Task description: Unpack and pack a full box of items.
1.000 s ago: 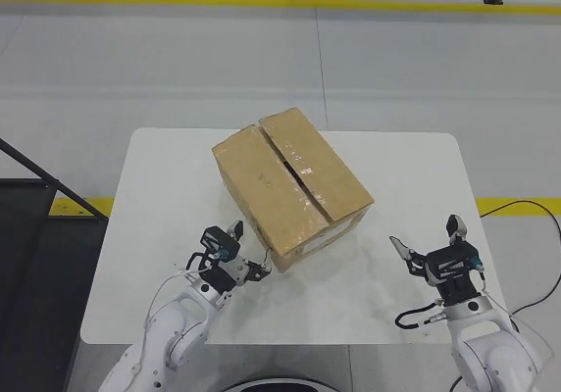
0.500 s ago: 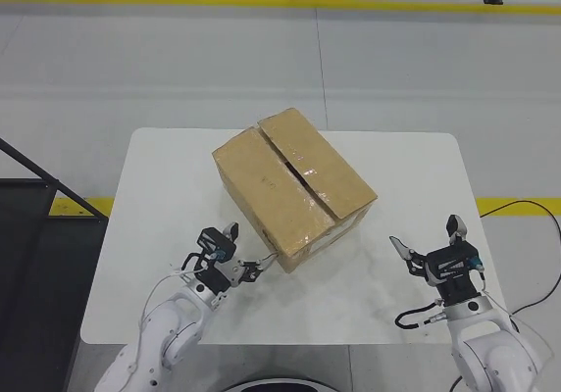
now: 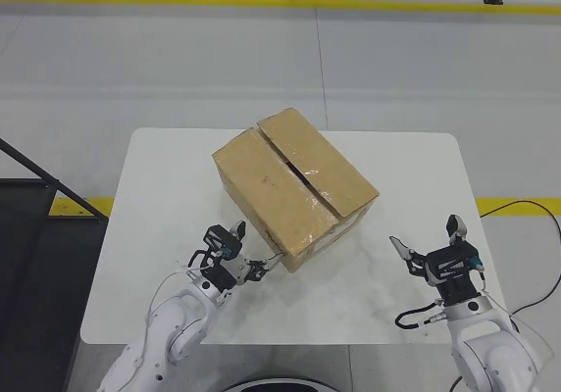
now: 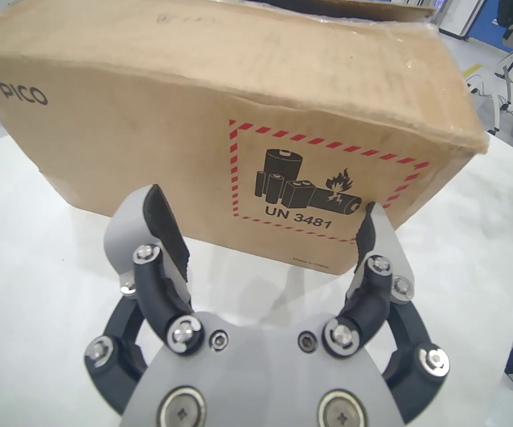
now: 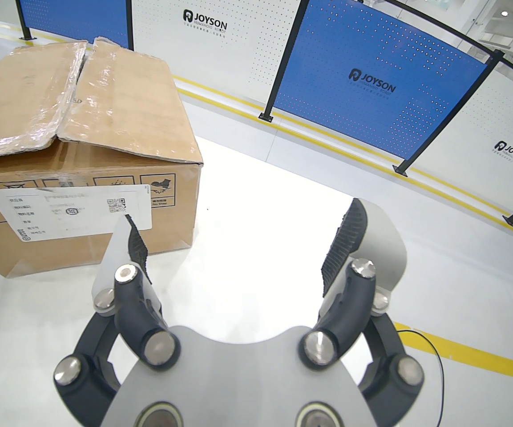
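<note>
a: state of the left gripper (image 4: 263, 201)?

b: fingers apart, nothing between them. the box (image 4: 238, 90) lies directly ahead of the fingertips, with its long side face set across the opening. that face is far wider than the gap between the fingers. one fingertip (image 4: 381, 228) sits at the lower part of the face, near the box's corner. contact cannot be confirmed.

a: long axis?

b: it runs crosswise to the line the left fingers point along, roughly parallel to the line joining the two tips. the top seam follows the same axis. both flaps lie down, with the slit between them slightly parted.

a: right gripper (image 5: 242, 213)?

b: fingers apart, empty. the box is well apart from them, ahead and off beyond the finger on the left-arm side. its short labelled end is turned toward that gripper. bare table (image 3: 163, 196) lies between the tips.

a: judgement for the next move?

b: the left arm is the nearer one. the width of the face rules out a side pinch. to unpack, the fingers would probably need to rise above the face and reach the seam and a flap edge from over the top.
</note>
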